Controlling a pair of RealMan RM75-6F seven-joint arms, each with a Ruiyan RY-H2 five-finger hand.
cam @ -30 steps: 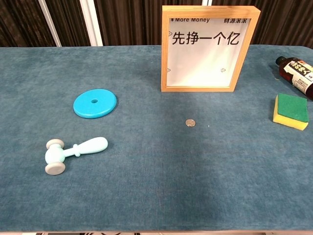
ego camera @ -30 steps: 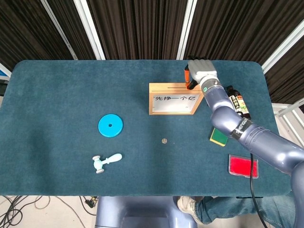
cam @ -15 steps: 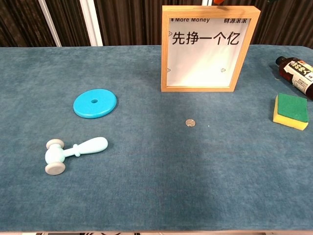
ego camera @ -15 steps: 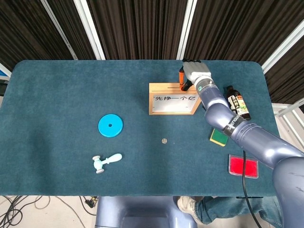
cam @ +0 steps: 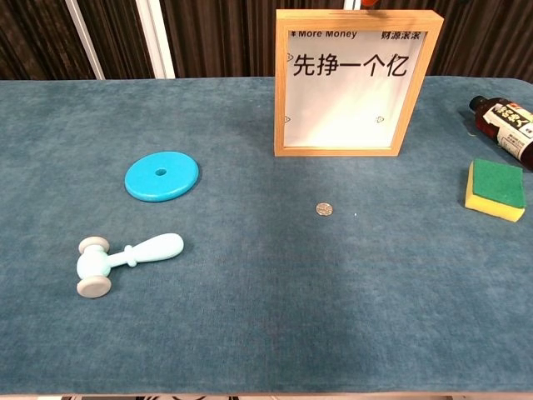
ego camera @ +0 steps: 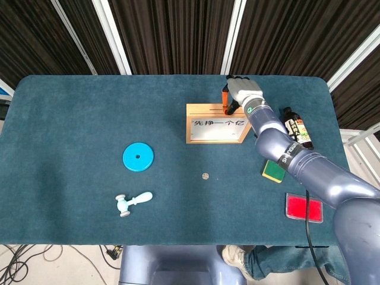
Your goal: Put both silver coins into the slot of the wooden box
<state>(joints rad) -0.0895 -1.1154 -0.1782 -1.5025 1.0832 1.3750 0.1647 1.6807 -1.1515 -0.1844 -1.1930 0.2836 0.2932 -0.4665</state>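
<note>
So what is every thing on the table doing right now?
wooden box: standing upright, slot on top.
silver coin: lying flat on the table, apart from the box.
right hand: over the top of the box; whether it holds a coin cannot be told.
blue disc: lying flat.
toy hammer: lying on its side.
sponge: lying green side up.
bottle: lying down.

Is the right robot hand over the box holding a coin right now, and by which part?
Cannot be told: the right robot hand hovers fingers-down over the wooden box, and no view settles whether there is a coin in its fingers. One silver coin lies on the table.
</note>
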